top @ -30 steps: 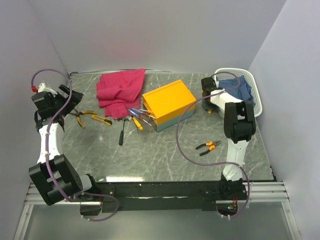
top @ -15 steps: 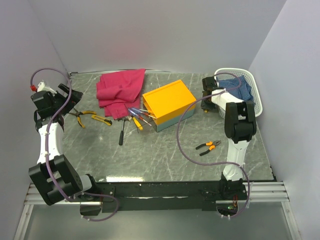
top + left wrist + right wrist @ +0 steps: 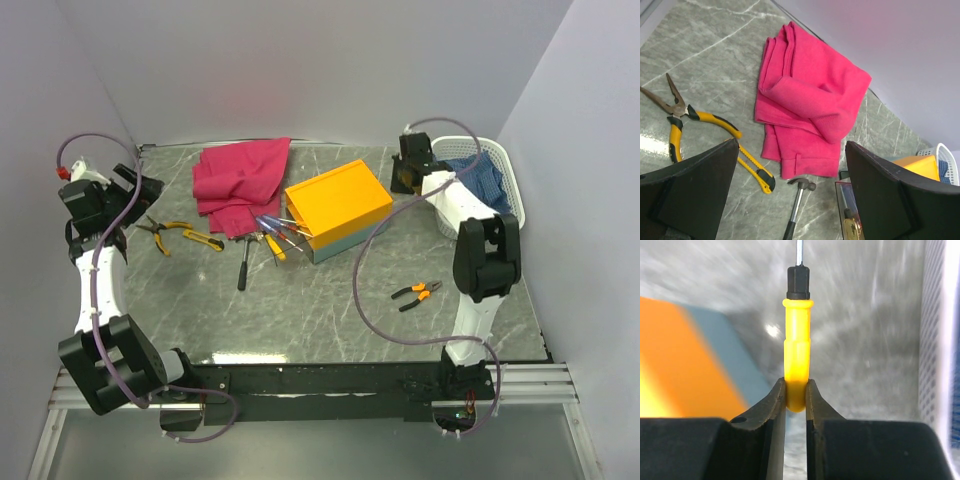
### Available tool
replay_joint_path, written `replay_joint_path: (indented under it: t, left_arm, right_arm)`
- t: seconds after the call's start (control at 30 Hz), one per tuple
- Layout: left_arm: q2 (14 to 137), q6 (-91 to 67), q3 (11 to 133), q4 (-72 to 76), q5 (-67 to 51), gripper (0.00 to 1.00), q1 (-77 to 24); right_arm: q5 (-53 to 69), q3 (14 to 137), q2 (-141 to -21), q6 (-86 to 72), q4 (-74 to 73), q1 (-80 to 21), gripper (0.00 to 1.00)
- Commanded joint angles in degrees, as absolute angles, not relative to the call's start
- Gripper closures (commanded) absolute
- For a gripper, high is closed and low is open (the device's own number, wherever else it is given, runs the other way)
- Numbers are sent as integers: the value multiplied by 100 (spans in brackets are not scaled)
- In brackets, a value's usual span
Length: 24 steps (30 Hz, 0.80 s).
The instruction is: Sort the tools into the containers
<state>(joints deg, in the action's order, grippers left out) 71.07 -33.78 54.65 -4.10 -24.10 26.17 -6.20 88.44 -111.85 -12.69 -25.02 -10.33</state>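
My right gripper [image 3: 796,389] is shut on the butt of a yellow-handled screwdriver [image 3: 798,335], whose shaft points away from the wrist. In the top view this gripper [image 3: 408,170] hangs between the orange-yellow toolbox [image 3: 338,203] and the white lattice basket [image 3: 508,180]. The left gripper [image 3: 791,165] stands open and empty above the table's left side. Below it lie yellow-black pliers [image 3: 677,112] and a black-handled hammer [image 3: 797,200]. More screwdrivers [image 3: 275,235] lie at the toolbox's left end. Orange-black pliers [image 3: 416,293] lie at the front right.
A magenta cloth [image 3: 240,178] lies at the back, left of the toolbox. A yellow utility knife [image 3: 755,170] lies next to the pliers. A blue checked cloth [image 3: 482,178] fills part of the basket. White walls close in the back and both sides.
The right gripper has shut on the yellow screwdriver and risen with it, moving back and slightly left from the spot beside the basket. The left arm has barely shifted.
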Motion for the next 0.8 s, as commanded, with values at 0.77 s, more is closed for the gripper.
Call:
replay_joint_path:
  t: [0.77]
  left_arm:
    - [5986, -3542, 5256, -246, -2540, 5, 2637]
  right_arm:
    - [4149, 9272, -9887, 1653, -3130, -3743, 100]
